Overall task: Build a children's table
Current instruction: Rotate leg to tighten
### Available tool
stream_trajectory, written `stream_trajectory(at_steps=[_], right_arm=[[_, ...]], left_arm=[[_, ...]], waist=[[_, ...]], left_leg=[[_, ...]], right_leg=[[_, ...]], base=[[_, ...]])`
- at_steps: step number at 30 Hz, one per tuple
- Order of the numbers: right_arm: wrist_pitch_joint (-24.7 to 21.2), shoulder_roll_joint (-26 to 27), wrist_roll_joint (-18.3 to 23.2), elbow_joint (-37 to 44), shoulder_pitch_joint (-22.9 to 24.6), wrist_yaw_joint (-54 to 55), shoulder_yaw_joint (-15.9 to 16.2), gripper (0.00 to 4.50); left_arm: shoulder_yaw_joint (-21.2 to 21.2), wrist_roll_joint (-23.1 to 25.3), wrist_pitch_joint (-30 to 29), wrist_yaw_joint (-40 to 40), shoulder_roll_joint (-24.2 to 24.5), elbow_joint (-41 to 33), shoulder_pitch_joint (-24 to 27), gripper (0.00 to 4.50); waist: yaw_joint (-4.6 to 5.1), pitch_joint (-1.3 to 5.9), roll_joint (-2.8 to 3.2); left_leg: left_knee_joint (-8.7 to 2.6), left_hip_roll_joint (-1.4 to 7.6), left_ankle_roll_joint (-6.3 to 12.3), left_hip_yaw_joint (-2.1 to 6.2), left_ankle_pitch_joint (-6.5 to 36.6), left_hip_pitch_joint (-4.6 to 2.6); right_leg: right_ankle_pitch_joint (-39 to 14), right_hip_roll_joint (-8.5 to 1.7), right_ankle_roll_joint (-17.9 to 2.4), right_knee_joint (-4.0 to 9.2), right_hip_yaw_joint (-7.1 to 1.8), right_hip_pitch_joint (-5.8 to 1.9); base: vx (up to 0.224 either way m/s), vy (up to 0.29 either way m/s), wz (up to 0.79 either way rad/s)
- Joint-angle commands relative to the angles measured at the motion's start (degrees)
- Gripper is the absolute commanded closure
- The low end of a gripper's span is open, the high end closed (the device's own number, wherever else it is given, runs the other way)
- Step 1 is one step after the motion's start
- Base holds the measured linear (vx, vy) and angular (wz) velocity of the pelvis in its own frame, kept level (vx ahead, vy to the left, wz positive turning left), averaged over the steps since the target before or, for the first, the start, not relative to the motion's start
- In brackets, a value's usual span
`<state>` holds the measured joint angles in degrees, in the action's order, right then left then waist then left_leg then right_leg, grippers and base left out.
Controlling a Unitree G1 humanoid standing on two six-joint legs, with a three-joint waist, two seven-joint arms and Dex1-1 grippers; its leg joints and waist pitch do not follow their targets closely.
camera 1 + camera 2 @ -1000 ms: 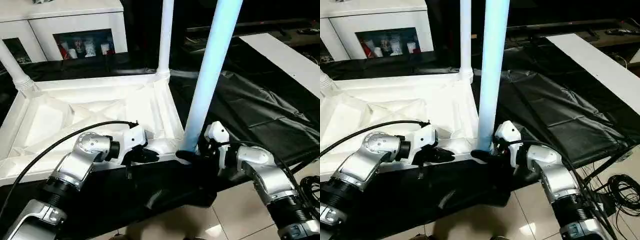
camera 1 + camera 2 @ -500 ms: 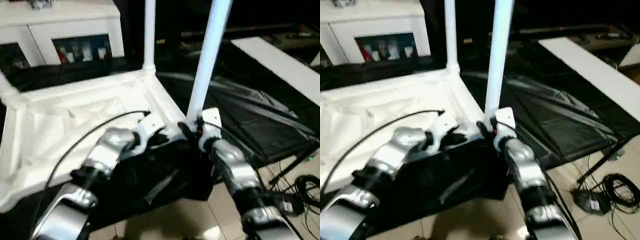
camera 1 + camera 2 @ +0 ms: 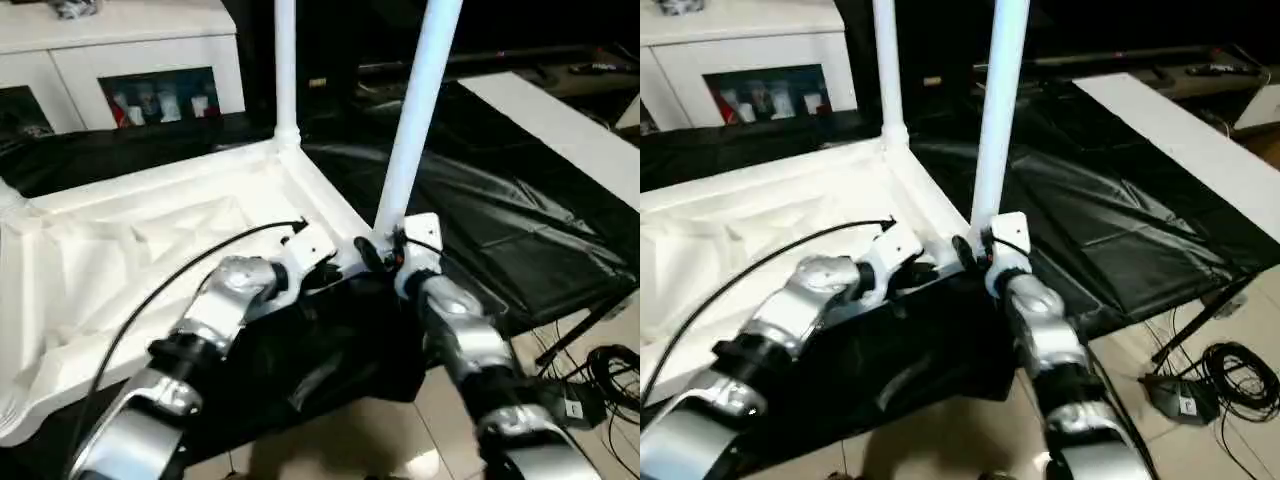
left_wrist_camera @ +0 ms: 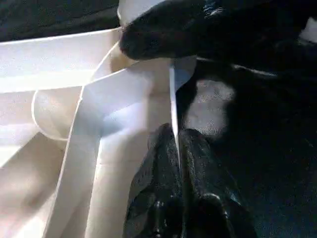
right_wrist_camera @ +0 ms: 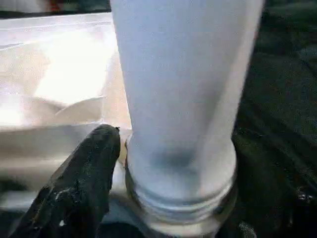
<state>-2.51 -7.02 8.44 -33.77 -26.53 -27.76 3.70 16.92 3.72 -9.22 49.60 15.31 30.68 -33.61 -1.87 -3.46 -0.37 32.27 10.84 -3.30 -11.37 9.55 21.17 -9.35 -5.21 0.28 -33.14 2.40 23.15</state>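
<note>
White glass-door cabinet [image 3: 130, 60], black sheeting [image 3: 480, 215], tiled floor [image 3: 440, 420]

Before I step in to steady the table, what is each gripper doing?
Left gripper: shut on the tabletop rim.
Right gripper: at the base of the near leg; partly open.

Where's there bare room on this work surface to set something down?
The black sheet right of the tabletop, up to the white board, lies bare. The near corner is crowded: both claws, left and right, crowd the near leg base there.
</note>
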Motion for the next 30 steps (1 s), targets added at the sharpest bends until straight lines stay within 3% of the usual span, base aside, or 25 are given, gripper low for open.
stream_trajectory(at_steps=[1, 3, 5, 7, 9, 13, 18, 24, 30], right_arm=[[-2.46, -1.8, 1.78, 5.87, 1.23, -9.62, 4.99, 0.49], [-2.88, -4.4, 2.41, 8.86, 2.88, -14.17, 5.97, 0.49], [-3.0, -7.49, 3.08, 11.41, 4.25, -18.22, 5.89, 0.49], [-3.3, -9.97, 3.55, 12.93, 4.95, -21.43, 5.26, 0.49], [-3.63, -11.43, 3.79, 13.56, 5.06, -23.34, 4.93, 0.49], [-5.14, -14.63, 3.92, 14.93, 5.12, -28.31, 6.63, 0.49], [-6.41, -15.32, 4.18, 15.16, 4.84, -29.73, 7.21, 0.49], [-5.63, -15.5, 2.94, 14.81, 5.02, -30.47, 8.43, 0.49], [-5.47, -15.0, 2.74, 14.52, 5.08, -30.22, 7.72, 0.9]], left_arm=[[1.65, -2.34, 2.42, 7.02, 1.23, -1.68, 2.51, 4.5], [1.62, -3.21, 2.15, 9.44, 2.73, -3.25, 3.56, 4.5], [1.75, -3.87, 2.48, 12.27, 4.87, -4.75, 4.67, 4.5], [1.58, -4.63, 2.18, 14.61, 6.7, -6.33, 5.59, 4.5], [1.46, -5.66, 2.07, 16.9, 7.99, -7.77, 6.3, 4.5], [1.13, -6.99, 1.35, 19.64, 10.01, -9.93, 7.3, 4.5], [0.76, -6.71, 1.39, 19.79, 10.37, -9.92, 7.42, 4.5], [0.77, -6.92, 1.06, 19.68, 10.45, -10.27, 7.46, 4.5], [0.61, -6.91, 0.91, 19.66, 10.48, -10.39, 7.49, 4.5]], waist=[[-0.37, 3.37, -0.27], [-0.87, 3.69, -0.15], [-0.78, 3.83, -0.08], [-1.06, 3.93, 0.01], [-1.03, 3.96, 0.03], [-1.23, 3.54, 0.06], [-1.35, 3.36, -0.04], [-1.33, 3.45, -0.25], [-1.36, 3.47, -0.23]], left_leg=[[-3.89, 1.96, 3.26, 1.01, 16.59, 0.1], [-3.44, 2.21, 3.8, 0.64, 13.95, -0.73], [-3.37, 2.13, 4.55, 0.68, 9.97, -0.19], [-3.02, 2.18, 5.62, 0.53, 7.83, -0.47], [-2.95, 2.16, 6.15, 0.47, 7.64, -0.5], [-3.29, 2.39, 4.54, 0.47, 11.21, -0.77], [-3.38, 2.35, 2.97, 0.52, 13.11, -0.79], [-3.23, 2.23, 2.97, 0.53, 12.2, -0.72], [-3.14, 2.19, 3.45, 0.55, 11.45, -0.65]], right_leg=[[-15.37, -2.75, -10.77, 3.85, -1.8, -2.51], [-12.48, -2.63, -11.88, 3.62, -1.88, -2.15], [-6.98, -2.44, -13.6, 2.76, -1.75, -2.66], [-1.97, -2.08, -15.05, 2.15, -1.67, -2.67], [-1.23, -2.17, -15.63, 2.05, -1.67, -2.67], [-8.08, -2.28, -15.1, 2.63, -1.64, -2.59], [-12.29, -2.35, -13.62, 2.96, -1.83, -2.3], [-10.99, -2.29, -13.43, 2.76, -1.86, -2.3], [-10.75, -2.32, -13.52, 2.7, -1.81, -2.4]], base=[[0.0, 0.0, 0.0], [0.027, -0.021, 0.02], [0.054, -0.026, 0.03], [0.0, 0.0, 0.0], [0.0, 0.0, 0.0], [0.0, 0.0, 0.0], [0.0, 0.0, 0.0], [0.0, 0.0, 0.0], [0.0, 0.0, 0.0]])
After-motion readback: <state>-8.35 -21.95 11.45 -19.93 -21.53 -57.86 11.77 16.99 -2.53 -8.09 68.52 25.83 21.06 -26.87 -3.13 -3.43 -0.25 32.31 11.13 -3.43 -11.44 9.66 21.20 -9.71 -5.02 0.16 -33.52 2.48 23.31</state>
